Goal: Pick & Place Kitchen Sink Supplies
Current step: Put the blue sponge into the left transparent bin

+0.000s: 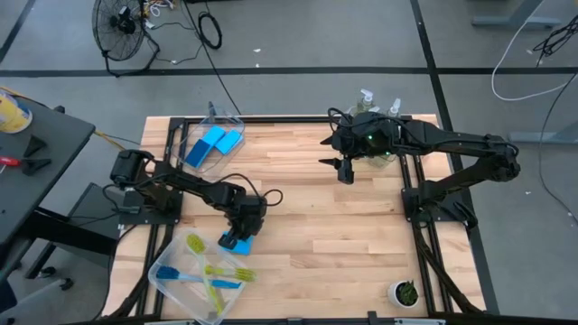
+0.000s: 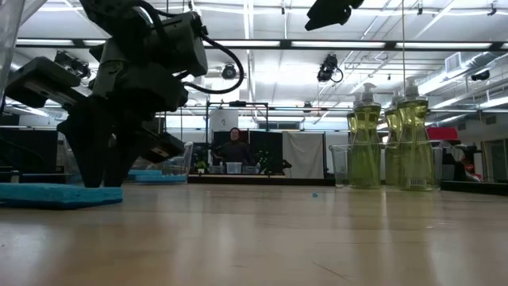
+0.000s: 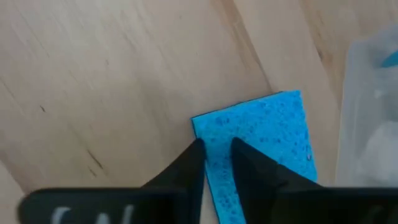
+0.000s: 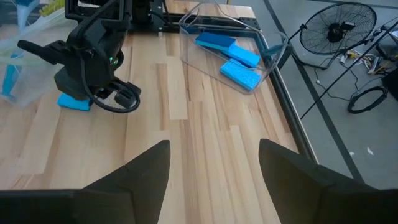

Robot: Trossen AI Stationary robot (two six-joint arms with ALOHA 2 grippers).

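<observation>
A flat blue sponge (image 1: 237, 242) lies on the wooden table by the bin of brushes; it also shows in the left wrist view (image 3: 267, 137) and the low view (image 2: 55, 195). My left gripper (image 1: 242, 226) stands right over it, pointing down, its fingers (image 3: 198, 155) almost together. My right gripper (image 1: 346, 171) is open and empty, raised above the table near the far right, beside pump bottles of yellow-green soap (image 2: 365, 143) standing in a clear bin (image 1: 375, 122). My left gripper comes at the sponge from above, pointing down. Its fingertips are over the top face beside one long edge (image 3: 214, 134), near a corner. The sponge lies flat on the table. I cannot tell whether the tips pinch it or only rest on it.
A clear bin (image 1: 212, 144) at the far left holds three blue sponges. A clear bin (image 1: 172, 271) at the near left holds yellow-green and blue brushes. A small white pot with a plant (image 1: 405, 292) stands at the near right. The table's middle is bare wood.
</observation>
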